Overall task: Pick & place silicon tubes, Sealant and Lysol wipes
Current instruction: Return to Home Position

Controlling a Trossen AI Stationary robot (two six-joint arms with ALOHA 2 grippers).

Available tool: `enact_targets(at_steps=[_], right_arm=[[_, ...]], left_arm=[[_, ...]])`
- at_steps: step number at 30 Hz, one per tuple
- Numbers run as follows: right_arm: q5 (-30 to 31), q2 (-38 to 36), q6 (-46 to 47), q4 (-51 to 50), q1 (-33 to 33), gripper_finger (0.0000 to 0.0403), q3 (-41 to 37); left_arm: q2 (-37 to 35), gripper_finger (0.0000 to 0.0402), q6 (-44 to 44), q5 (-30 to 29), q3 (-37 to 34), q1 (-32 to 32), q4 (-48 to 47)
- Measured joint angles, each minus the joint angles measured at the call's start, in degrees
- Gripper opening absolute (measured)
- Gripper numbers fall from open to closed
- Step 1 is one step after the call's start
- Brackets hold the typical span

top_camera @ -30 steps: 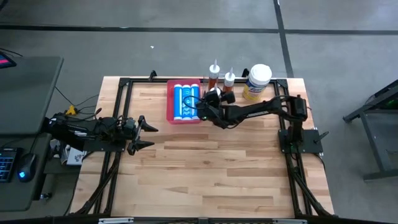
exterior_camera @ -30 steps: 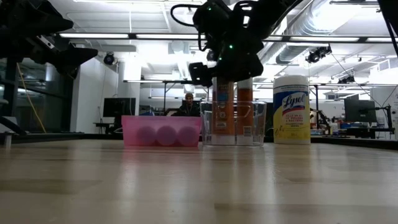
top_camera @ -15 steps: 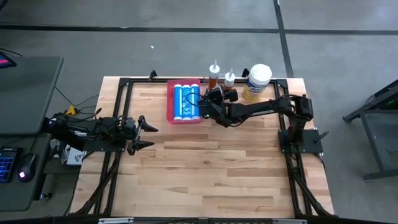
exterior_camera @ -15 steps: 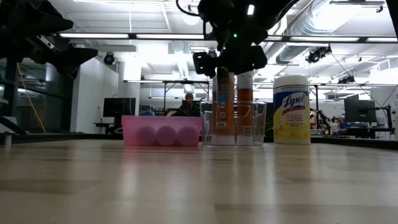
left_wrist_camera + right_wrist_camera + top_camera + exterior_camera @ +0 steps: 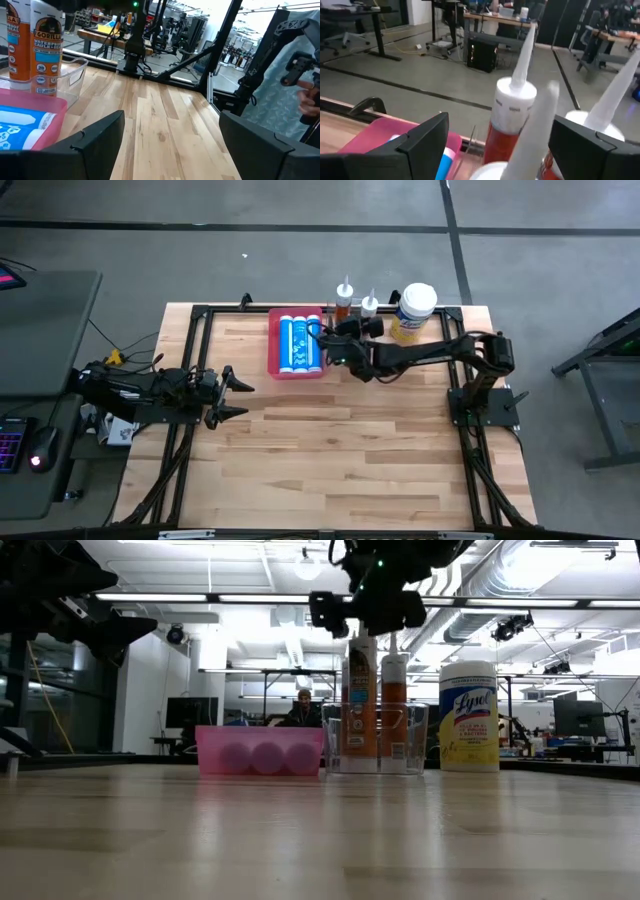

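At least three orange caulk cartridges (image 5: 356, 304) with white nozzles stand upright in a clear container (image 5: 375, 740) at the table's far edge. They also show in the left wrist view (image 5: 35, 45). My right gripper (image 5: 365, 602) hangs open just above their nozzles; in its wrist view its fingers stand on either side of the nozzles (image 5: 516, 85) without touching them. The Lysol wipes (image 5: 414, 312), yellow label and white lid, stand to the right of the container. Blue-and-white tubes (image 5: 298, 343) lie in a pink tray (image 5: 275, 345). My left gripper (image 5: 238, 395) waits open at the table's left.
The pink tray (image 5: 260, 752) stands right beside the clear container, on its left. Bare wooden tabletop (image 5: 340, 450) lies between the arms and toward the near edge. Black frame rails (image 5: 190, 360) run along the table's sides. A person (image 5: 303, 710) sits far behind the table.
My right gripper has risen from the tops of the cartridges until it is clear above their nozzles, which now show in the low view. The cartridges have stayed upright in the clear container.
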Motion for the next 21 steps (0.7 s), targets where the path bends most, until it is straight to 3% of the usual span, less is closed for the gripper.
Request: enact_targets(at_steps=[12, 16, 21], right_arm=[[-1.9, -12.5, -14.9, 1.5, 1.8, 0.0314, 0.0], [-10.0, -18.8, -14.5, -5.2, 3.3, 0.0314, 0.0], [-26.6, -26.5, -8.8, -17.0, 4.8, 0.0314, 0.0]], left_arm=[[0.0, 0.0319, 0.0, 0.0, 0.0, 0.0, 0.0], [0.0, 0.0319, 0.0, 0.0, 0.0, 0.0, 0.0], [0.0, 0.0319, 0.0, 0.0, 0.0, 0.0, 0.0]])
